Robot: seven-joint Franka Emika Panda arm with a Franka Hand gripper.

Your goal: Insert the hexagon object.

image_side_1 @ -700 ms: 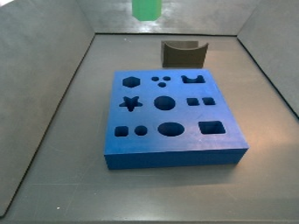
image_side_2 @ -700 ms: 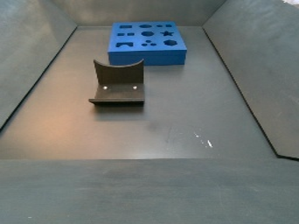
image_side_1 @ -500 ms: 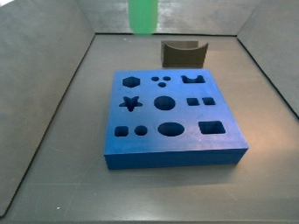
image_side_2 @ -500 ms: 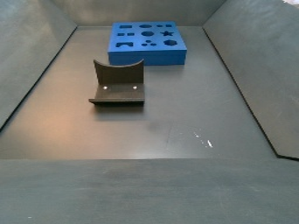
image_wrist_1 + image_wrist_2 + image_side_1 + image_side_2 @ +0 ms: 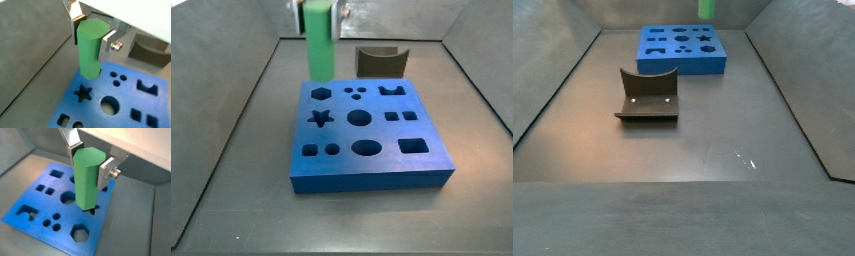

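While the tool (image 5: 92, 31) hangs above the blue block (image 5: 372, 140), its two silver fingers (image 5: 105, 172) are clamped on the upper end of the hexagon object (image 5: 90, 47), which stands upright between them with its lower end pointing down at the block. In both wrist views the green peg's flat hexagonal top sits level with the finger plates and its bottom is in the air over the block's star hole (image 5: 82, 93).

In a side view the peg (image 5: 319, 40) appears at 11 o'clock from the block's middle, above the block's far left corner near the hexagon hole (image 5: 322, 93); the fingers hardly show there. In a side view from the opposite end, only a small green tip (image 5: 707, 8) shows at the 12 o'clock edge, above the block (image 5: 681, 50) that lies far off on the grey tabletop (image 5: 714, 150).

The side views and one wrist view show the dark curved grey piece (image 5: 647, 95): it stands on the tabletop, apart from the block. The wrist views show the grip best.

Count: one green peg, one blue block, one dark curved piece, one tool with two fingers. Thirteen shaped holes can be counted in the block's top face from the side.
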